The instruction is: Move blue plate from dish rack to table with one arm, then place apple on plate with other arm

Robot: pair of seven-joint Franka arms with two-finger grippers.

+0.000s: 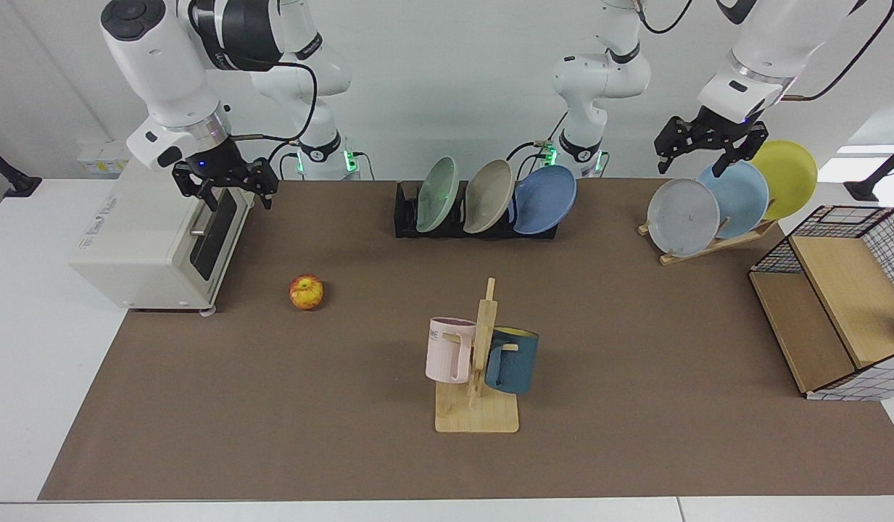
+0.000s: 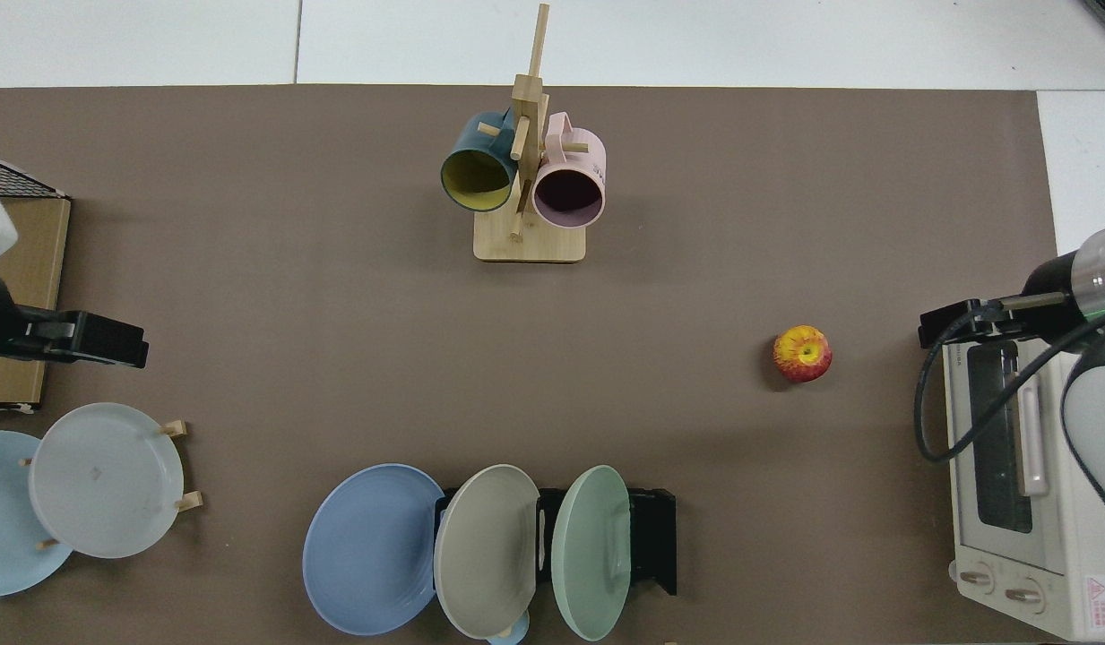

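We found the round cornflower-blue matte plate point(image 1: 544, 199) leaning in the low black slotted dish rack point(image 1: 407, 217), against a beige plate point(image 1: 488, 196), which a careless pull might drag along. The small red-and-yellow apple point(image 1: 307, 292) could roll on the brown-matted table point(image 1: 635, 348). Left gripper point(image 1: 710, 148) and right gripper point(image 1: 224, 185) hovered spread apart, empty.

A robotics lab set up as a mock kitchen: two white Franka arms point(image 1: 164, 87) bolted at a white table covered by a brown mat point(image 1: 635, 377), bare white walls, trailing black cables point(image 2: 955, 394), staged cream toaster oven point(image 1: 156, 239) and wooden mug tree point(image 1: 483, 362)
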